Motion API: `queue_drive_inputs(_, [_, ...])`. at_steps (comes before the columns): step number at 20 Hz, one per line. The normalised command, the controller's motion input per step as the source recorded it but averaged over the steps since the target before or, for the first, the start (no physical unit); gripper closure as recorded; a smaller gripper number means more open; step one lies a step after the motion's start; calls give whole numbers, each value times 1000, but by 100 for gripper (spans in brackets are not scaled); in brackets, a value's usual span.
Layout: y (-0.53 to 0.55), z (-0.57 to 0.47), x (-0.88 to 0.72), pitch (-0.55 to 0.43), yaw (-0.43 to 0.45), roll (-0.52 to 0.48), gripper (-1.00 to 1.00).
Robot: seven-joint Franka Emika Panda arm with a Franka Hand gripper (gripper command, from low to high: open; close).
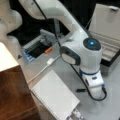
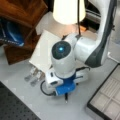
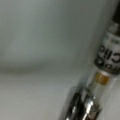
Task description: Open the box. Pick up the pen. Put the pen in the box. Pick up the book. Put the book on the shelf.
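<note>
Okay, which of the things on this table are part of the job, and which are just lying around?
Part of the job:
the box, lid already open
the pen, lying close under the gripper
the book, flat on the table
the shelf

Just lying about:
grey tray
orange item
white cable
metal clips

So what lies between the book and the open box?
The gripper, down at the pen on the tabletop, sits between the book and the box in both front views.

Two high fronts; wrist close-up.
</note>
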Motion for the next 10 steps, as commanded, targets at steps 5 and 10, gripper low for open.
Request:
queue_drive_inputs(5, [-26,-141,0,-146,160,-36,-100])
queue_drive_inputs(10, [-15,-109,16,-122,164,-29,100])
